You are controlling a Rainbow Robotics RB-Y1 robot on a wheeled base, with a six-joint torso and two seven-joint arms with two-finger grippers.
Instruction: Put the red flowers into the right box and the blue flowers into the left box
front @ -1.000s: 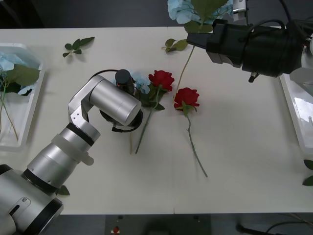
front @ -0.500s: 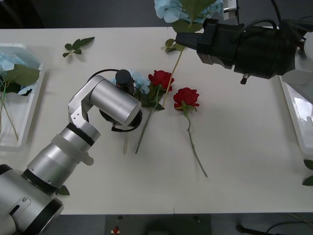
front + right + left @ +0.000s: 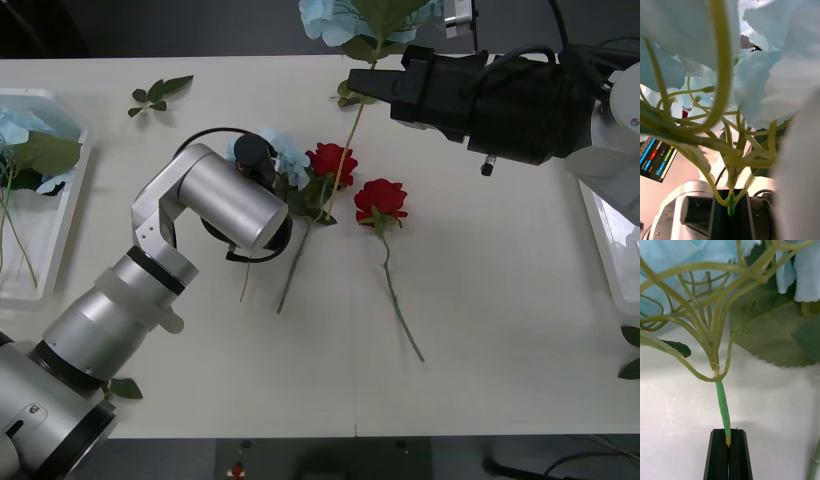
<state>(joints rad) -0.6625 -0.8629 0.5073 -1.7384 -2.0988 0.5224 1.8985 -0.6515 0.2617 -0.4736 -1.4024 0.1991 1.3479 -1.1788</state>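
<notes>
You see two blue flowers (image 3: pixel 365 20) held: left gripper (image 3: pixel 728 444) fingers clamped on one stem at table (image 3: pixel 500 300) centre, touching a red rose (image 3: pixel 330 162); right gripper (image 3: pixel 729 210) fingers clamped on another at the far edge. Open table lies toward the left box (image 3: pixel 50 270).

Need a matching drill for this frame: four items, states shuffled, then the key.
1. left gripper
2. right gripper
3. red flowers
4. left box

A. lying loose on the table
B. shut on a blue flower stem near the table's middle
C. already holds blue flowers
D. shut on a blue flower lifted at the table's far edge

Pairs: 1-B, 2-D, 3-A, 4-C
</notes>
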